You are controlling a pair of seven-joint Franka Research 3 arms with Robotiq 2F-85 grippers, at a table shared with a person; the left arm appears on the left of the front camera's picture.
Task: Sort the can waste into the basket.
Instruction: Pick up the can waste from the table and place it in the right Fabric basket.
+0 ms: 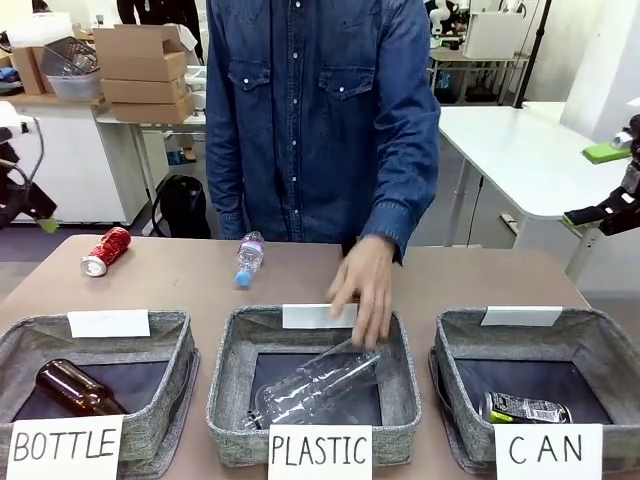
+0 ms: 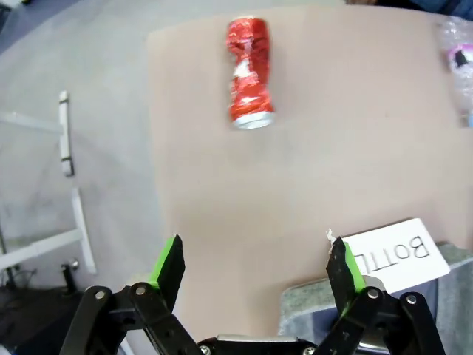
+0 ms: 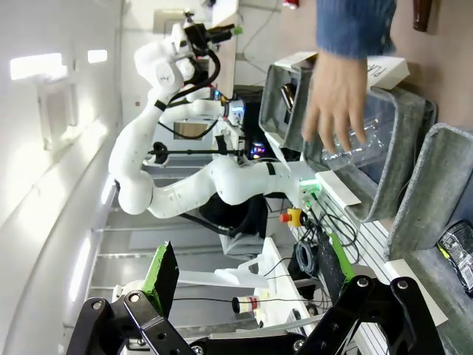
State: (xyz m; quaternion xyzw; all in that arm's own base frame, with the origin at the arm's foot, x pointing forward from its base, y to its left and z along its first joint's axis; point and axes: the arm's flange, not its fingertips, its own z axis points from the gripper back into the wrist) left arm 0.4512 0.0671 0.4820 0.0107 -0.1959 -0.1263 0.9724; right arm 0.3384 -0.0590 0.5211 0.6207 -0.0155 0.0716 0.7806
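Over on the left, the left claw (image 2: 256, 259) hangs spread wide and empty above the near-left corner of the table (image 1: 480, 280), just beside the BOTTLE sign (image 2: 395, 255). The red can (image 2: 249, 74) lies straight out ahead of it on the bare tabletop, dented, with its silver end turned toward the claw. Its long axis runs away from the claw, so the fingers stand to either side of its width. To my eye a plain reach forward and down would set them across the can.

In the middle, a small bottle (image 1: 249, 258) lies on the table, and the person's hand (image 1: 365, 290) is over the PLASTIC basket (image 1: 225, 380).

On the right sits the CAN basket (image 1: 600, 330) with the black can (image 1: 525, 408) already inside. The right claw (image 3: 250, 255) is also spread and holds nothing. It is up off the table's right end, well apart from the red can. So the left arm is plainly the nearer, though the basket lies at the far side from it, past the person's hand.
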